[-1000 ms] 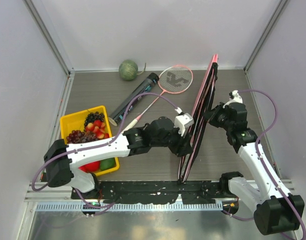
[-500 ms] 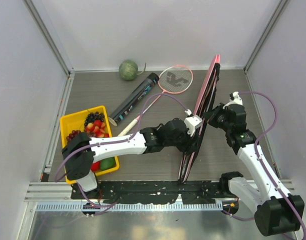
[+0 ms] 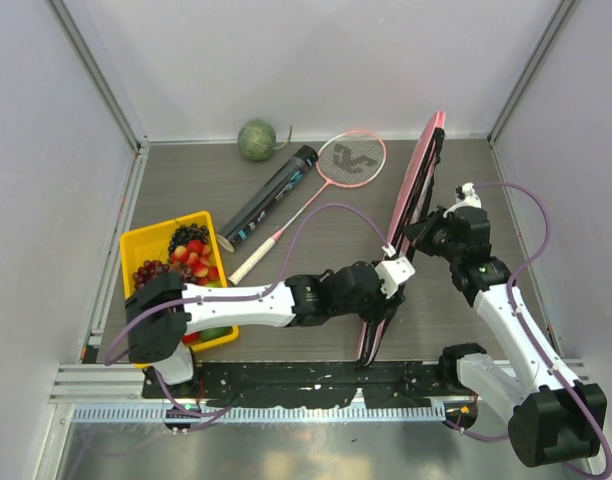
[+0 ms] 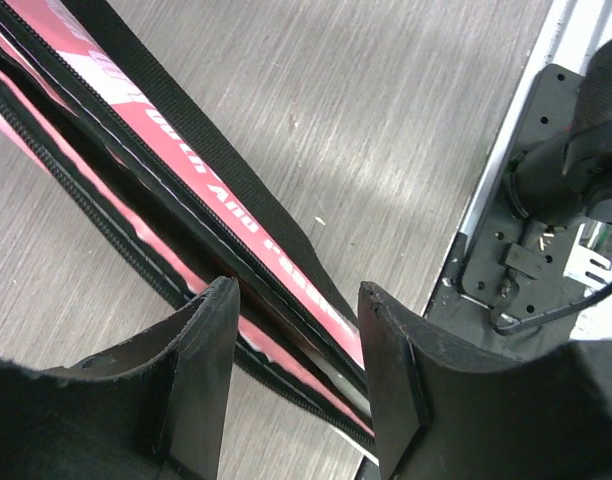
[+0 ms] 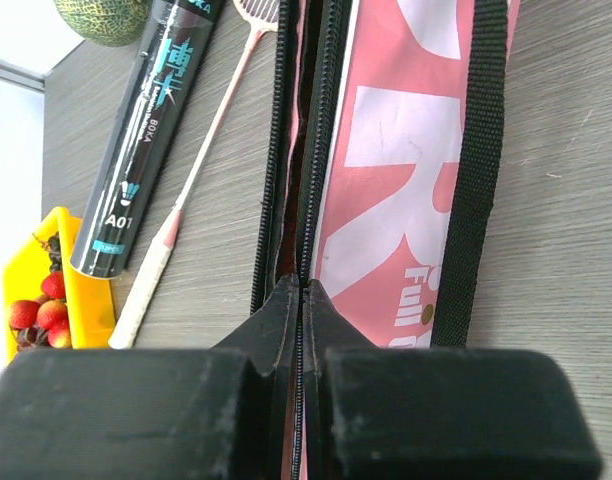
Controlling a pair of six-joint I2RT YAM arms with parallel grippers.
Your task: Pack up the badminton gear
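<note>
Pink and black, the racket bag (image 3: 418, 165) was stood on edge by the table's (image 3: 186, 180) right side, its zipper edge pinched between the closed fingers of the right gripper (image 5: 301, 290). The left gripper (image 4: 296, 300) was held with jaws parted around the bag's near end.

Melon (image 3: 256, 139) upper left of centre; tube (image 3: 269, 199) beside racket (image 3: 326, 178) below it; tray (image 3: 151, 228) at left; bag (image 3: 416, 190) on edge, right of centre.

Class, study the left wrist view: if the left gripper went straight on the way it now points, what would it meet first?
Most likely the pink racket bag. Its zipped edge runs right below the left gripper, in line with the gap between the open fingers. How far off the bag lies is hard to judge from this view.
</note>
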